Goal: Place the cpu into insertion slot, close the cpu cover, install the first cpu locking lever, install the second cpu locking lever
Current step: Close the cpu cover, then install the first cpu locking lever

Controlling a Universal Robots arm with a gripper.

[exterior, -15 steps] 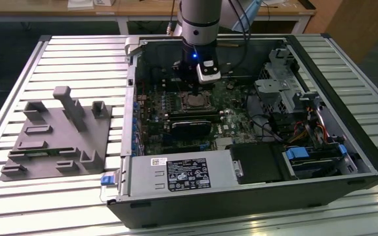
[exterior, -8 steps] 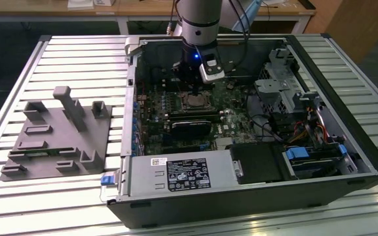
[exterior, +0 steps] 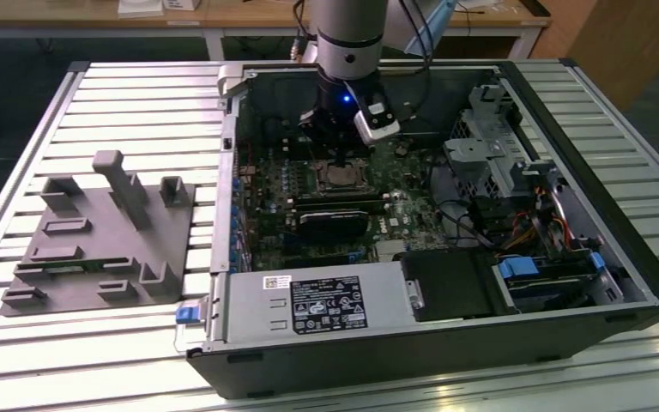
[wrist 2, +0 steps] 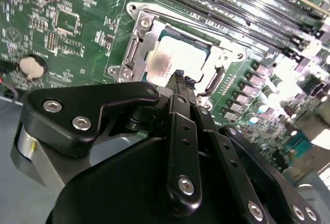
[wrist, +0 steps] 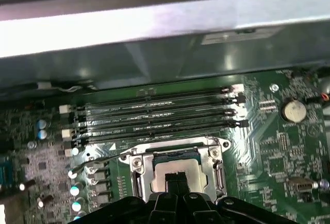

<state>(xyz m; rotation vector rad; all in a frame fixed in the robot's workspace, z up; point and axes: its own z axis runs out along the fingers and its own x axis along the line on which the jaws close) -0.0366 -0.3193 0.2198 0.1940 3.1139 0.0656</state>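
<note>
The cpu [wrist 2: 175, 54], a pale silvery square, lies in the insertion slot [exterior: 336, 178] on the green board inside the open computer case. The cpu cover [wrist 2: 138, 49] lies flat around it as a silvery frame, and the chip [wrist: 178, 168] shows through its window. My gripper [wrist 2: 180, 75] hangs just above the chip's edge with its two thin black fingers pressed together and nothing between them. In the exterior view the gripper [exterior: 332, 148] stands just behind the socket. A thin wire lever [wrist: 95, 163] runs out from one side of the socket.
Long black memory slots [wrist: 154, 113] lie beside the socket, and a coin battery [wrist: 294, 110] sits farther off. The case walls [exterior: 229, 129], a drive cage [exterior: 501, 150] and a labelled metal box [exterior: 318, 300] ring the board. A grey fixture [exterior: 100, 232] sits on the table at the exterior view's left.
</note>
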